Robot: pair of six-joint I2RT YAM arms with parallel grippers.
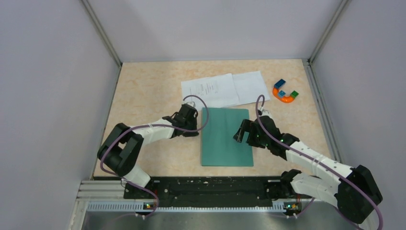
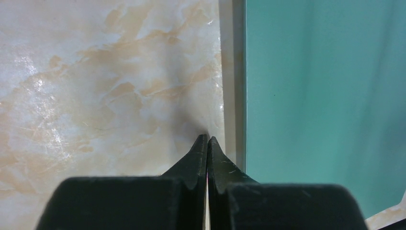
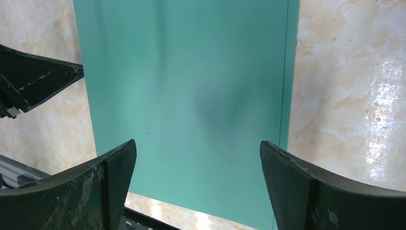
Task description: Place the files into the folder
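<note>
The teal folder (image 1: 226, 137) lies closed and flat on the table in front of the arms. Two white files lie just behind it: the printed sheet (image 1: 209, 89) and the nearly blank sheet (image 1: 251, 86), overlapping slightly. My left gripper (image 1: 196, 127) is shut and empty, its tips (image 2: 207, 139) low on the table just beside the folder's left edge (image 2: 325, 96). My right gripper (image 1: 241, 134) is open and empty, hovering over the folder's right part (image 3: 191, 96), the jaws wide apart (image 3: 197, 148). The left gripper's fingers (image 3: 33, 81) show at the folder's left edge.
A small multicoloured horseshoe toy (image 1: 286, 91) lies at the back right, right of the sheets. Grey walls enclose the marbled table (image 1: 153, 91) on three sides. A black rail (image 1: 206, 189) with the arm bases runs along the near edge.
</note>
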